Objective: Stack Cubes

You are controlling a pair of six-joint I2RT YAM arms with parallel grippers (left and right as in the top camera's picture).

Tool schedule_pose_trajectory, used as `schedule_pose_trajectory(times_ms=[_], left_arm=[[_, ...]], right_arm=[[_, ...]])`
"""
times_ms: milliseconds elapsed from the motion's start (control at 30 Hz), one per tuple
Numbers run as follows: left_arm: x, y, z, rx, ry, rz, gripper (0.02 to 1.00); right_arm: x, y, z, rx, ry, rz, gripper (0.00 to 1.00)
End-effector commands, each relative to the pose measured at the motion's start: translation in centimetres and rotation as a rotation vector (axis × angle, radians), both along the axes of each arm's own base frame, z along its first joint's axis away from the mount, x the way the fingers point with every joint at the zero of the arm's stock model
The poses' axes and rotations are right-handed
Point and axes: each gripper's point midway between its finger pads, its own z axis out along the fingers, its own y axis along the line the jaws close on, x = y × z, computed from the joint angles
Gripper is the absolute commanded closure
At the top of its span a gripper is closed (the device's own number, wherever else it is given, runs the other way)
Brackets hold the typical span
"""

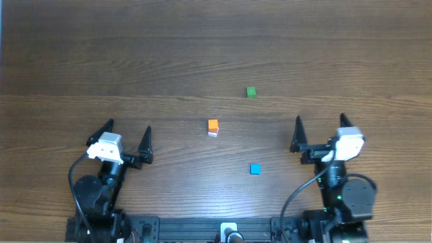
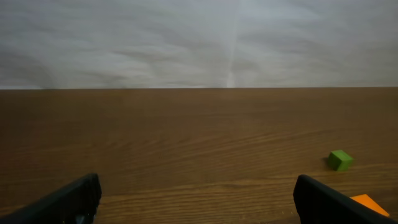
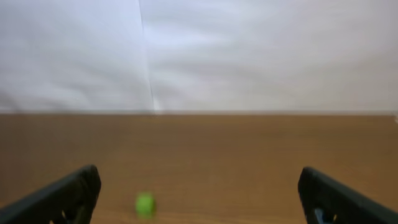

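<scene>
- While both arms sit close to their bases, the left gripper point(image 1: 128, 128) and the right gripper point(image 1: 320, 120) stand wide open, holding nothing.
- Orange cube point(image 1: 213, 124) rests mid-table between the arms, seemingly atop a white cube point(image 1: 213, 134).
- Blue cube point(image 1: 255, 169) lies alone, nearer the right arm, inward of its fingers and closer to the base.
- Green cube point(image 1: 251, 92) lies farther out, well apart.

Black arms point(image 1: 94, 192), white wrist blocks point(image 1: 108, 145), looping cables point(image 1: 71, 181), pointed jaws
</scene>
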Motion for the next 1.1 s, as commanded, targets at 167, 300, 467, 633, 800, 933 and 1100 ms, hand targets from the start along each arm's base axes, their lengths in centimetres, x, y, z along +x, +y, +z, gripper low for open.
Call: schedule_pose_trajectory(times_ms=[167,300,467,633,800,933,1100], left_arm=[[-0.1,-0.1,0.0,0.013,-0.008,-0.012,0.018],[-0.1,-0.1,0.0,0.013,-0.008,-0.012,0.018],[-0.1,-0.1,0.0,0.013,-0.008,-0.012,0.018],[-0.1,-0.1,0.0,0.013,-0.008,-0.012,0.018],[-0.1,-0.1,0.0,0.013,-0.008,-0.012,0.02],[-0.1,-0.1,0.0,0.013,-0.008,-0.012,0.018],[-0.1,-0.1,0.0,0.013,-0.008,-0.012,0.018]], right_arm=[[5.1,3.0,7.0,0.007,0.324,0.13,0.009],[8.8,5.7,5.9,0.007,0.56,0.163,0.007],[13.4,9.9,2.0,-0.048,0.831,0.162,0.007],[16.9,12.4,-4.7,-0.055,1.076,0.123,0.007],[18.0,12.8,-12.9,-0.073,1.273,0.069,0.007],[18.0,12.8,-17.2,-0.099,1.366,0.052,0.007],[17.6,12.6,-21.4,-0.125,1.461,0.034,0.007]])
